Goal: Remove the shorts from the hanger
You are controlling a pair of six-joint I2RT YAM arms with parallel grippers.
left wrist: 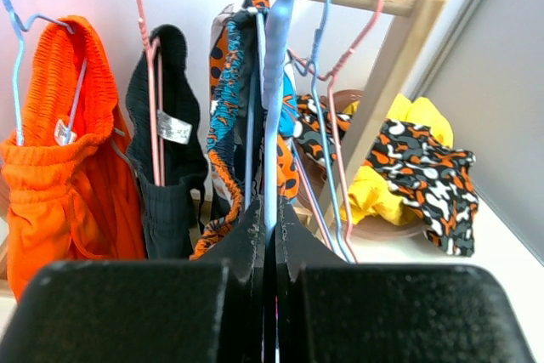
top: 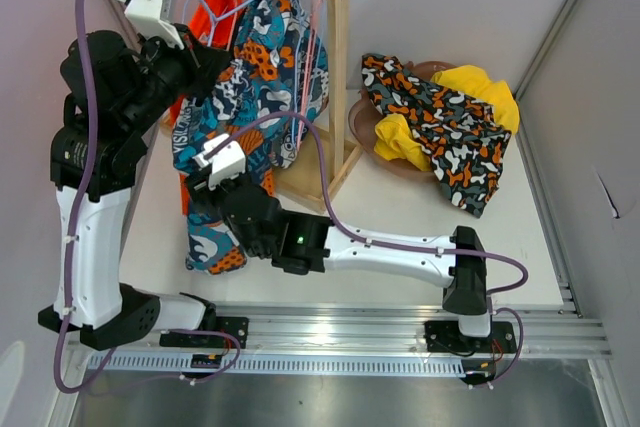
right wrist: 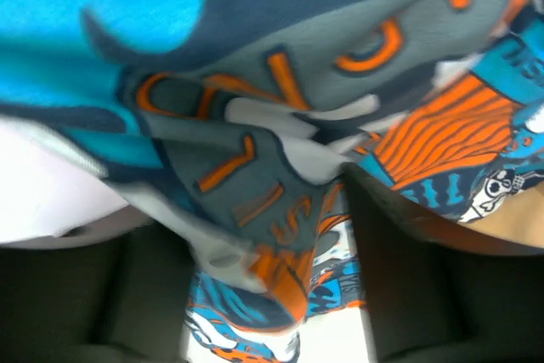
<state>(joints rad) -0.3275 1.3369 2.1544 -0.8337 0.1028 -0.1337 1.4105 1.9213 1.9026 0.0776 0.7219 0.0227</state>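
Top external: white table, pale walls; left pincer clenched on blue hanger, right pincer unclear.

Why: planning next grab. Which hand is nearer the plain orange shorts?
Left. The left hand clamps the blue hanger near the orange shorts; right hand sits lower, at the teal shorts.

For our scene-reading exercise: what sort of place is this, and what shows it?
Probably a robot test bench, not a home: a left arm and right arm bolted to a metal rail at a white table, facing a small wooden rack hung with shorts, bare walls close around.
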